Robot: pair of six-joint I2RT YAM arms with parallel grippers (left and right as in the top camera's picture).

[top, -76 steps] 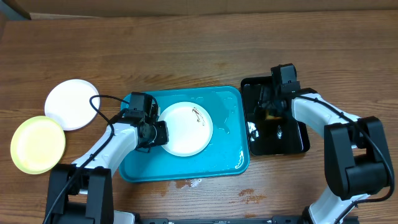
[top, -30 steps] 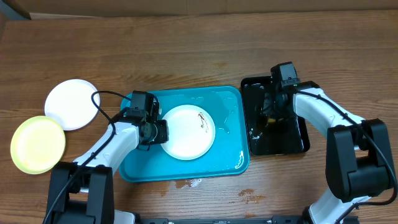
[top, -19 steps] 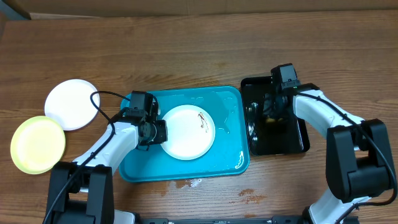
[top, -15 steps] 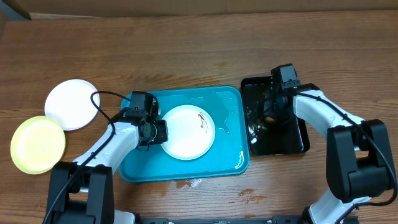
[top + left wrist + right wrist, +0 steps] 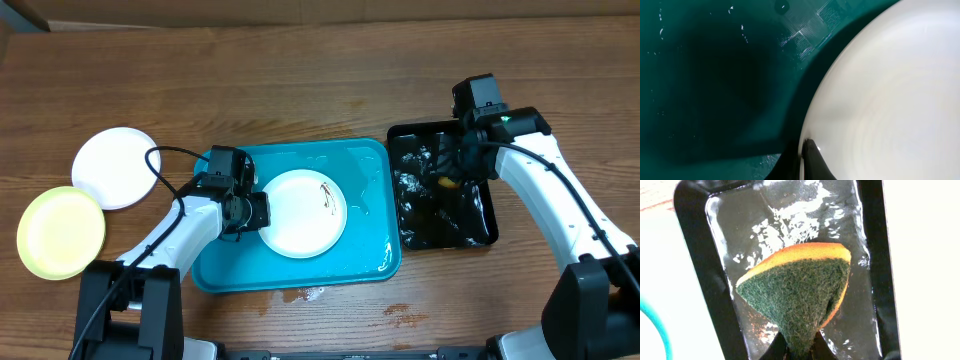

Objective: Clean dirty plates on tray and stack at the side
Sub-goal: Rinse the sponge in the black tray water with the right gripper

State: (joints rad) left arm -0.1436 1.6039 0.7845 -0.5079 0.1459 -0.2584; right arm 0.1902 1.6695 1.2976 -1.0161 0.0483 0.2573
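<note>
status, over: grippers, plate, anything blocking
Left gripper shut on plate rim, in tray. Right gripper shut on sponge over black tray. Plate smeared, nothing blocking.

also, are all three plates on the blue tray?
No, only one white plate lies in the tray; the other white plate and the yellow-green plate sit on the table.

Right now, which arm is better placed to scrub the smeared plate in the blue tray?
Probably right: the right tool is shut on the sponge over the black tray, while the left tool holds the plate by its rim in the blue tray.
</note>
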